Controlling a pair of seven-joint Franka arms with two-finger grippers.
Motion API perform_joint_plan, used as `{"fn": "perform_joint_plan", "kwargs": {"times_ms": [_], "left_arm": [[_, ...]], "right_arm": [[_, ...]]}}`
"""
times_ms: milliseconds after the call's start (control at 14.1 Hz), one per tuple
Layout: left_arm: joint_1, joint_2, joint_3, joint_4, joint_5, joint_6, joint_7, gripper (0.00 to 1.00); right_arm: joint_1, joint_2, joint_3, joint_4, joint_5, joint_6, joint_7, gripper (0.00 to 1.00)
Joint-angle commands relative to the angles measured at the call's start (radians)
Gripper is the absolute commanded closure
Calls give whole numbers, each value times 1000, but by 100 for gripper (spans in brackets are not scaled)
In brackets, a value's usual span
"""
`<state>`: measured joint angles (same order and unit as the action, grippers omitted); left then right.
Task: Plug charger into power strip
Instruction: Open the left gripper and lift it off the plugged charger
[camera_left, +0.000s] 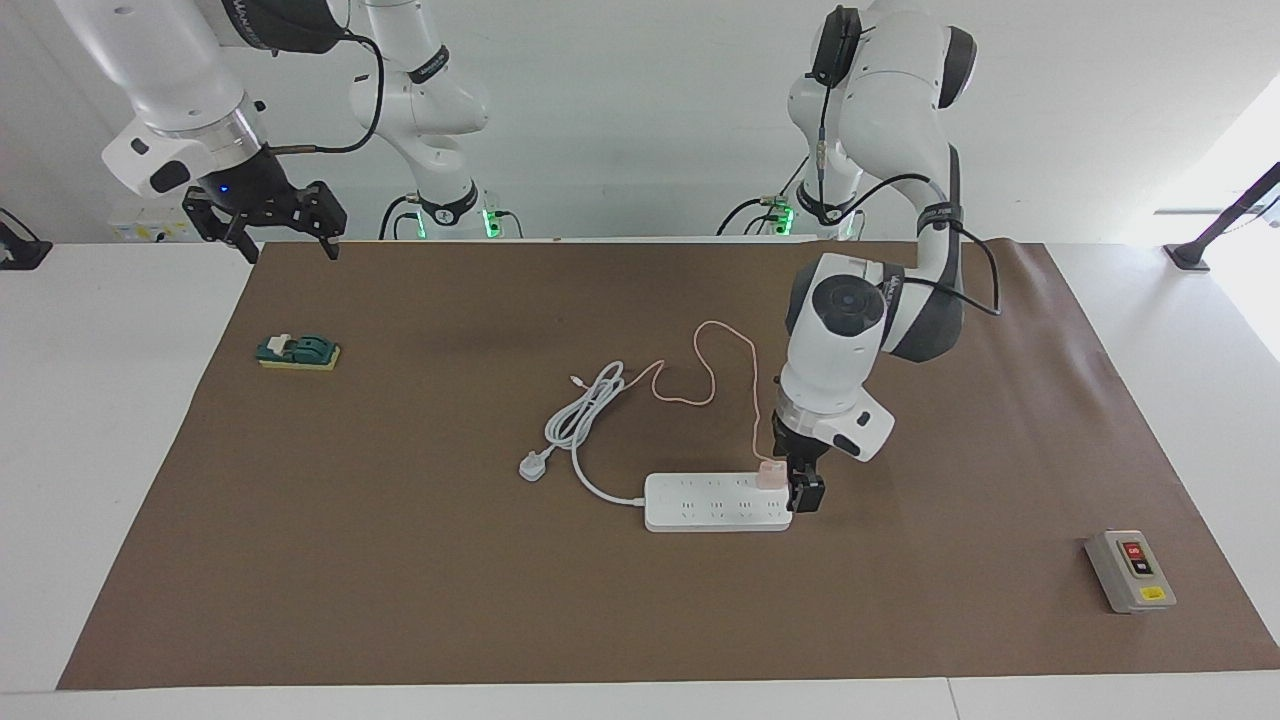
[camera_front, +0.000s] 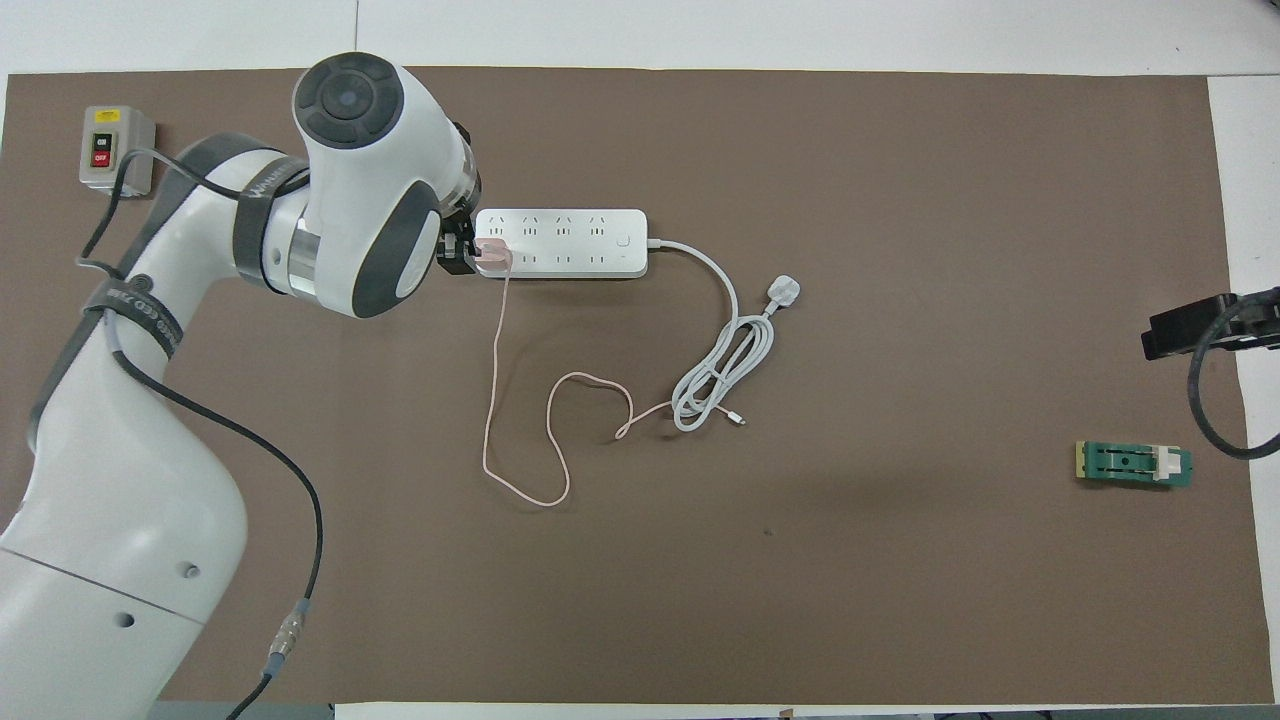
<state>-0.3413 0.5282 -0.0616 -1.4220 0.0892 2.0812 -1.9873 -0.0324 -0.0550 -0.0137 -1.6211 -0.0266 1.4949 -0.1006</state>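
Note:
The pale-pink charger stands upright on the white power strip, at the strip's end toward the left arm's end of the table, in the outlet row nearer the robots. Its thin pink cable loops over the mat toward the robots. My left gripper hangs low just off that end of the strip, beside the charger, open and holding nothing. My right gripper waits open in the air over the mat's edge at the right arm's end.
The strip's thick white cord and three-pin plug lie coiled beside it. A grey switch box sits at the left arm's end, farther from the robots. A green and yellow part lies at the right arm's end.

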Motion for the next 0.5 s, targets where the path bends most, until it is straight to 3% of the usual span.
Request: {"fn": "perform_joint_plan", "kwargs": {"times_ms": [0,213,426], "left_arm": [[62,-66,-12,-3,23,-41,13,0],[106,-120,-1,6,20,-105,250,0],[218,-163,-14,8,15,-170,489,0]], "right_arm": [[-12,-20,8,-22,5,16,18,0],[-12,-20,8,-22,5,16,18,0],[-11,-20,8,-22,5,16,33,0]]}}
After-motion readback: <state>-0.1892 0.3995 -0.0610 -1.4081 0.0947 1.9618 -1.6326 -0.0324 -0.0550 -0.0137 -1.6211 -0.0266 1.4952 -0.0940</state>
